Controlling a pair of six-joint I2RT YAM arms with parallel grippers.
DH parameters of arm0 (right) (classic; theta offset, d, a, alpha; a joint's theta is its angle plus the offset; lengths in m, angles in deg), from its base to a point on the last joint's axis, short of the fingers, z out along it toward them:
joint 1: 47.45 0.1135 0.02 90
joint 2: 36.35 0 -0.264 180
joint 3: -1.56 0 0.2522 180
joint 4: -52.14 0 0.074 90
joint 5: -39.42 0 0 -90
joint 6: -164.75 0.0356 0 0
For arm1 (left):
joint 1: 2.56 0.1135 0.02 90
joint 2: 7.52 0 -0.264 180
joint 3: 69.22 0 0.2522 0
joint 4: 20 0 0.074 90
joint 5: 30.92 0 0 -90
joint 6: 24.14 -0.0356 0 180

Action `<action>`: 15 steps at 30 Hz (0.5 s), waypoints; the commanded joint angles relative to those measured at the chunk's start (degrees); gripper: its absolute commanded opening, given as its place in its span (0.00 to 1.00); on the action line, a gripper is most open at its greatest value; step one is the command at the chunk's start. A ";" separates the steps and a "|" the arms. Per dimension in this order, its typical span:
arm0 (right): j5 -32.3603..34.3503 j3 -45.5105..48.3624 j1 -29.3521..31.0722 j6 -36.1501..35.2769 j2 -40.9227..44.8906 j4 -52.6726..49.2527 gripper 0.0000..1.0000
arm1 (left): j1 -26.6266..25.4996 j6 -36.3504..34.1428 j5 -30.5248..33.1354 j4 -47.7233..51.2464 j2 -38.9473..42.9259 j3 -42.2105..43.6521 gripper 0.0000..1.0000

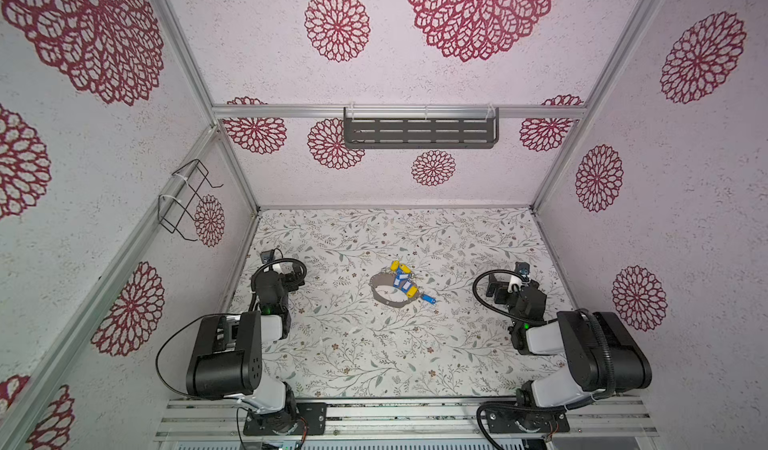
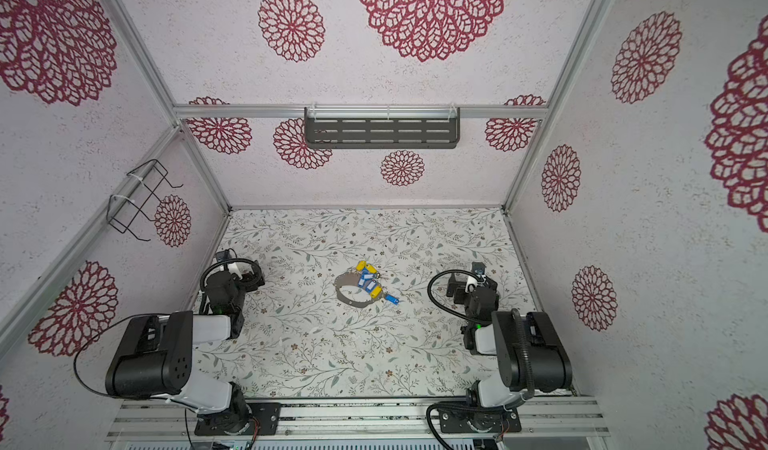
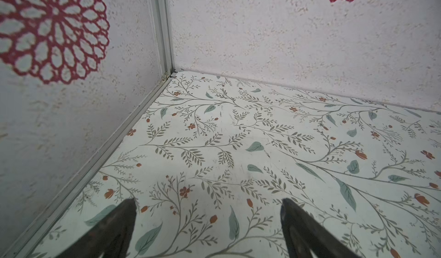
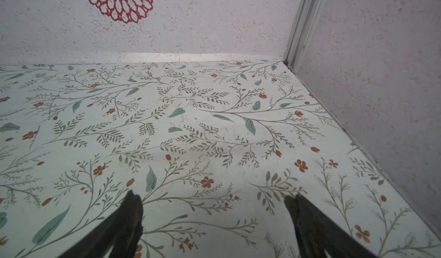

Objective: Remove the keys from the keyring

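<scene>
The keyring (image 1: 373,289) (image 2: 339,290), a thin dark-grey hoop, lies flat near the middle of the floral table (image 1: 353,344). The keys (image 1: 402,279) (image 2: 369,280), yellow and blue tags with white panels, are bunched on its far right rim. One blue tag (image 1: 428,299) (image 2: 392,299) trails off to the right. My left gripper (image 3: 207,202) (image 1: 296,275) is open and empty, low over the table's left side and facing the back-left corner. My right gripper (image 4: 214,197) (image 1: 496,287) is open and empty at the right side, facing the back-right corner. Neither wrist view shows the keyring.
A grey slotted shelf (image 1: 419,132) hangs on the back wall. A black wire rack (image 1: 187,198) is fixed to the left wall. Side walls stand close to both grippers. Aluminium rails (image 1: 395,419) run along the front edge by the arm bases.
</scene>
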 commanded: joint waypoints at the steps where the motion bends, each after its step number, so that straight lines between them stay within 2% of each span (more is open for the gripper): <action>1: 0.52 -1.33 -0.07 -0.51 -0.07 2.20 0.99 | -0.19 -0.70 -0.10 -1.74 -0.48 -0.95 0.97; 15: 0.51 -1.25 -0.07 -0.51 -0.12 2.21 0.99 | 0.86 0.02 -2.03 -1.45 -0.53 -1.15 0.97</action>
